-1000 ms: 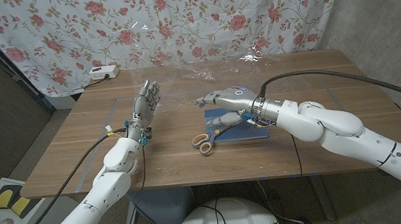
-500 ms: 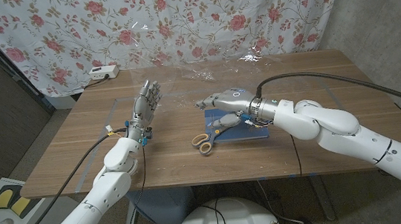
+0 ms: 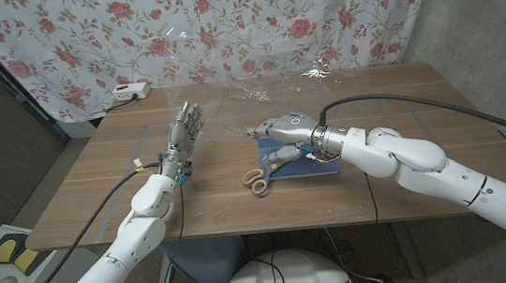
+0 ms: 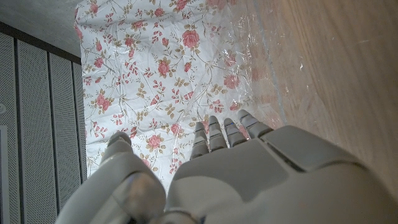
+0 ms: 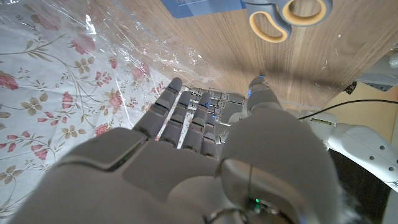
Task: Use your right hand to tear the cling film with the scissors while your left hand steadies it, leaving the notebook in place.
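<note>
While the tan-handled scissors (image 3: 258, 180) lie ungrasped on the wooden table (image 3: 89, 192) against the blue notebook (image 3: 323, 165), the transparent cling film (image 3: 257, 89) hangs uncut; right hand (image 3: 277, 127) and left hand (image 3: 184, 130) hover empty, fingers spread.

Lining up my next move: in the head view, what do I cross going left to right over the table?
Power strip → left hand → scissors → right hand, above the notebook.
</note>
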